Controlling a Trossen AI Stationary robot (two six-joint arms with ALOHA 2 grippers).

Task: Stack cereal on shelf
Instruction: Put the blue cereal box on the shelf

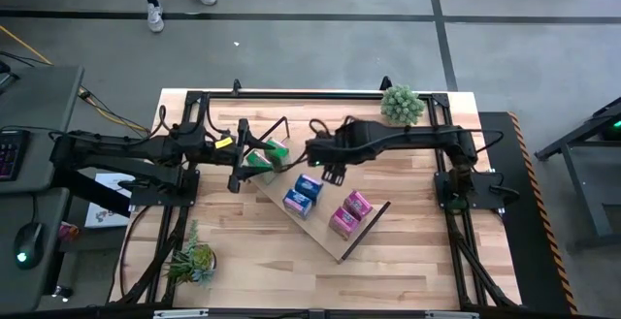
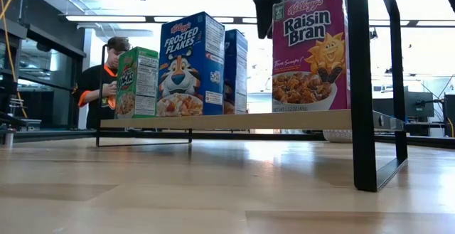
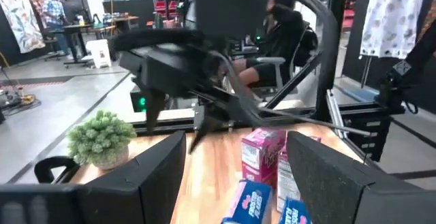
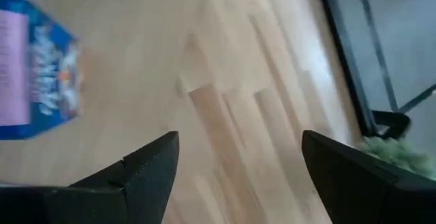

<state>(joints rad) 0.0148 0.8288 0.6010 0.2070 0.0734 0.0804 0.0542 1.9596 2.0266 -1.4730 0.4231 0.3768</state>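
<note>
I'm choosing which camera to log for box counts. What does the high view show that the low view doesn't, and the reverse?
Only the high view shows both arms whole, the left gripper and right gripper above the shelf, and two potted plants. Only the low view shows printed box fronts, such as Raisin Bran, and a person behind. Both show the shelf holding green, blue and pink cereal boxes.

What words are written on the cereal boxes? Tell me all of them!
"Kellogg's Raisin Bran": pink box, low view.
"Kellogg's Frosted Flakes": blue box, low view.
"...cks": green box; only part shows, probably Apple Jacks.
Small print on the box sides is too small to read.
In the high and right wrist views the lettering is too blurred.
</note>
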